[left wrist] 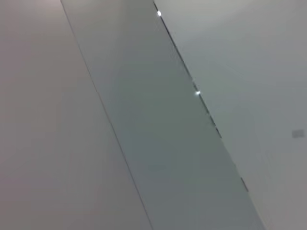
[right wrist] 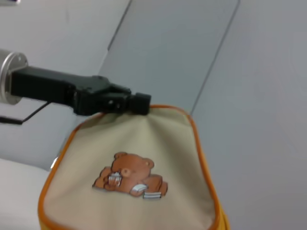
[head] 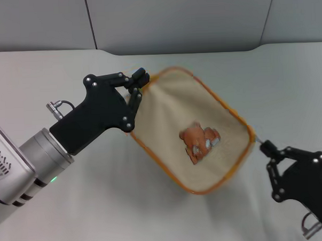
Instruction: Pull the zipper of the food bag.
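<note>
Left gripper [head: 138, 84], upper left of centre in the head view, its fingers pressed together on the far corner of the food bag [head: 193, 132], pinning that edge. The bag hangs tilted at centre frame, bear picture up, orange piping all round. Right gripper [head: 265, 146], lower right, sits at the bag's right corner with its tip touching the spot where a small pale glint suggests the zipper [head: 257, 139] pull; its fingers are closed on the tab. Judged step: one arm anchors the bag while the other holds the pull tab. The next move is for both grippers to open and let go of the tab and the bag. The bag is held above a plain off-white table [head: 74, 209]; behind it stand grey wall panels [head: 178, 18] with dark seams.
</note>
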Motion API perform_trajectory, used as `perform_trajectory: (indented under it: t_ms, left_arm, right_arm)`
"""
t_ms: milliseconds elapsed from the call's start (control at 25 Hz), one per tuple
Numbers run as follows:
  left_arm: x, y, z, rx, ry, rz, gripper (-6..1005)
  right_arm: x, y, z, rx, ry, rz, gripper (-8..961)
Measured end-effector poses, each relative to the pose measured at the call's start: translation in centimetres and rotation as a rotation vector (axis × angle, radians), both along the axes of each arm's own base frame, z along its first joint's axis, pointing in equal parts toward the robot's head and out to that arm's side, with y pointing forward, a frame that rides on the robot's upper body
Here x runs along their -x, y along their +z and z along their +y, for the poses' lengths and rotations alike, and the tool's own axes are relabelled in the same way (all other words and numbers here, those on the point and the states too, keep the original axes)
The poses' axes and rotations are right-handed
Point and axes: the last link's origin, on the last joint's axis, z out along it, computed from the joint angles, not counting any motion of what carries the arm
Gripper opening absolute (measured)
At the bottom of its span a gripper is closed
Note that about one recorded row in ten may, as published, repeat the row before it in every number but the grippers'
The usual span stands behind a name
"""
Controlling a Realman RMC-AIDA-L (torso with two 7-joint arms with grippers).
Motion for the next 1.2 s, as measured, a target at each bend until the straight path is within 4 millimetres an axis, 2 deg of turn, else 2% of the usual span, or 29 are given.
perform_trajectory:
  t_ms: [240, 400, 560, 640, 760, 800, 840, 880, 920, 1040, 1120, 1200]
  left_arm:
    - [0.0, -0.2, -0.4, 0.014, 0.016, -0.029, 35]
    - [0.5, -0.9, -1.5, 0.026, 0.074, -0.071, 6]
    - [0.8, -1.0, -1.8, 0.031, 0.087, -0.078, 22]
    - [2.1, -0.9, -3.2, 0.128, 0.151, -0.133, 38]
    - [2.8, -0.6, -3.2, 0.252, 0.164, -0.121, 127]
    - [3.2, -0.5, -3.2, 0.344, 0.162, -0.088, 156]
    - [3.2, -0.5, -3.2, 0.344, 0.162, -0.088, 186]
    - [3.2, -0.5, -3.2, 0.344, 0.162, -0.088, 215]
    - [3.4, -0.4, -3.3, 0.418, 0.144, -0.038, 245]
    - [3.4, -0.3, -3.5, 0.467, 0.117, -0.006, 395]
    - [3.5, 0.3, -3.9, 0.568, 0.069, 0.057, 479]
    - [3.8, 0.8, -4.1, 0.578, 0.063, 0.064, 548]
  right_arm:
    - [0.8, 1.4, -0.6, -0.074, 0.045, 0.078, 52]
    - [0.7, 1.9, 0.0, -0.057, 0.032, 0.14, 63]
    - [0.3, 2.8, 0.8, 0.027, 0.011, 0.243, 205]
    - [-0.1, 3.7, 1.5, 0.11, 0.007, 0.309, 276]
    - [-0.3, 5.3, 2.8, 0.3, 0.016, 0.391, 415]
    - [-0.1, 6.3, 3.7, 0.44, 0.026, 0.397, 461]
    - [0.0, 6.7, 4.0, 0.497, 0.028, 0.395, 507]
    - [0.0, 6.7, 4.0, 0.497, 0.028, 0.395, 525]
    - [0.3, 7.1, 4.4, 0.557, 0.035, 0.379, 543]
    - [1.1, 7.8, 5.1, 0.696, 0.07, 0.319, 598]
    - [1.6, 7.9, 5.5, 0.787, 0.09, 0.268, 634]
    - [2.2, 7.8, 5.9, 0.869, 0.1, 0.219, 671]
